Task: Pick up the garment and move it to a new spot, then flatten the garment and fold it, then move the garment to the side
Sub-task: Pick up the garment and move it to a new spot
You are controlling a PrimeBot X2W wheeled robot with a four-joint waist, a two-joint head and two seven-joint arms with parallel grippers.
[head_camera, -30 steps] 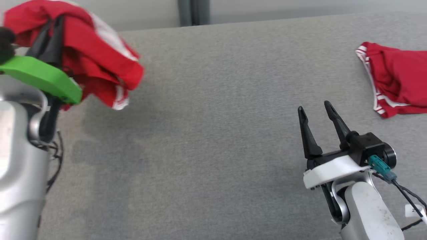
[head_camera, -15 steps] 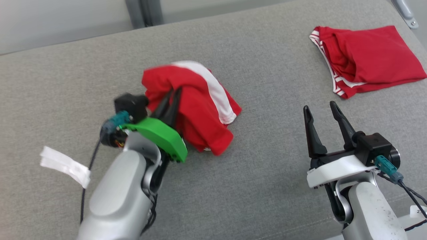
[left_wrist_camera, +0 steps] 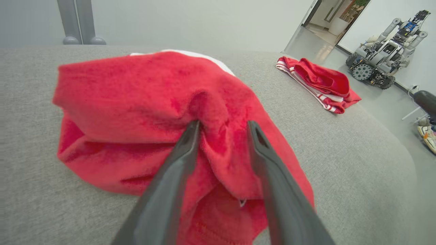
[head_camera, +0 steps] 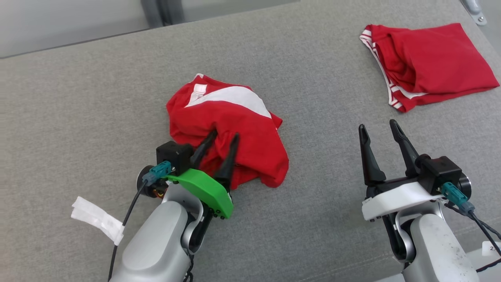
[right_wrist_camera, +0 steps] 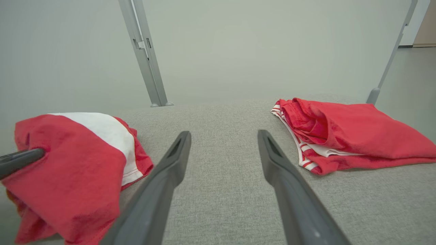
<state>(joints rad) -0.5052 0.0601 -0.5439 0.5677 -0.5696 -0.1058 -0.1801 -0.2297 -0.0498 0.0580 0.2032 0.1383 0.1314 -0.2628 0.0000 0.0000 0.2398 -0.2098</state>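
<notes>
The crumpled red garment [head_camera: 231, 117] with a white panel lies in a heap on the grey cloth surface [head_camera: 98, 98], left of centre. My left gripper [head_camera: 224, 136] rests against its near edge, open, with its two fingers spread. In the left wrist view a ridge of the red garment [left_wrist_camera: 136, 102] bulges between the parted fingers of the left gripper [left_wrist_camera: 223, 124]. My right gripper [head_camera: 377, 125] hovers open and empty at the lower right, well apart from the heap. The right wrist view has the garment [right_wrist_camera: 75, 160] to the left of the right gripper [right_wrist_camera: 223, 133].
A second red garment with white trim [head_camera: 426, 66] lies folded at the far right corner. A white tag [head_camera: 98, 219] hangs from my left arm's cable. Another wheeled robot [left_wrist_camera: 385, 58] stands on the floor beyond the surface. Bare grey surface lies between the two garments.
The left gripper brought the garment down from the upper left onto the surface, and its fingers went from shut to spread. The head camera also shifted. The right gripper moved a short way over the surface.
</notes>
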